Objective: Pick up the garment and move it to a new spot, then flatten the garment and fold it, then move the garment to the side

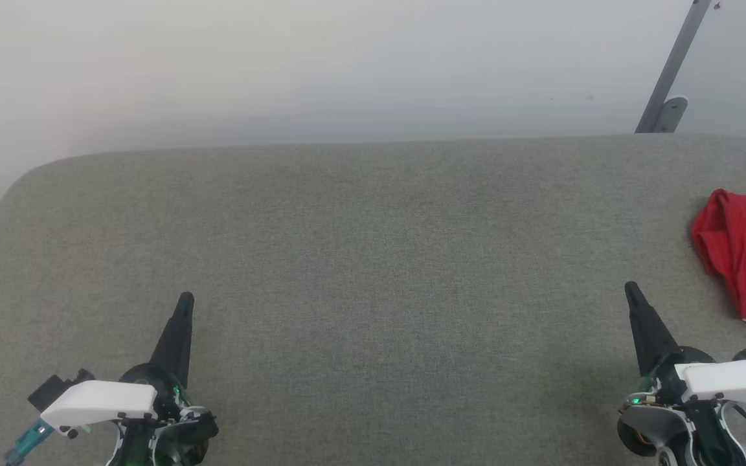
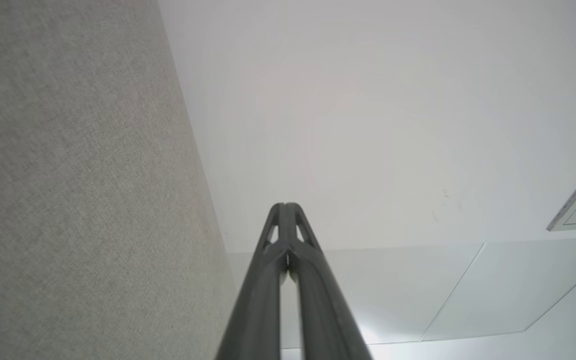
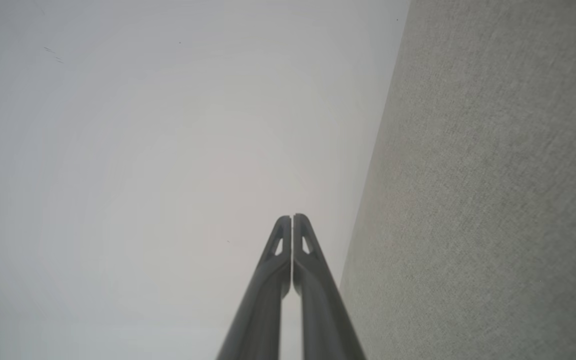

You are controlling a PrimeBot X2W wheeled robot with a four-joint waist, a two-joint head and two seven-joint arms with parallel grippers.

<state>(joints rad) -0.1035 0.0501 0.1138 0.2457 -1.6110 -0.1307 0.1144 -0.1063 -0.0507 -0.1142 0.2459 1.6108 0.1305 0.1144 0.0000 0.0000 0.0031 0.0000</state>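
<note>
The garment point(image 1: 745, 255) lies as a bright red bundle at the right edge of the head view, partly cut off, with a bit of white trim at its lower end. My right gripper point(image 1: 631, 289) hovers to the left of it and nearer me, fingertips pressed together and empty; its wrist view shows the right gripper point(image 3: 292, 217) shut against the wall. Far to the left, my left gripper point(image 1: 186, 298) is also shut with nothing in it, and the left wrist view shows the left gripper point(image 2: 285, 205) with tips touching.
A grey fabric-covered table point(image 1: 373, 259) spans the head view, its rounded far edge meeting a pale wall. A grey metal strut point(image 1: 671, 71) leans at the back right. The table surface point(image 2: 68, 200) runs along the left of the left wrist view.
</note>
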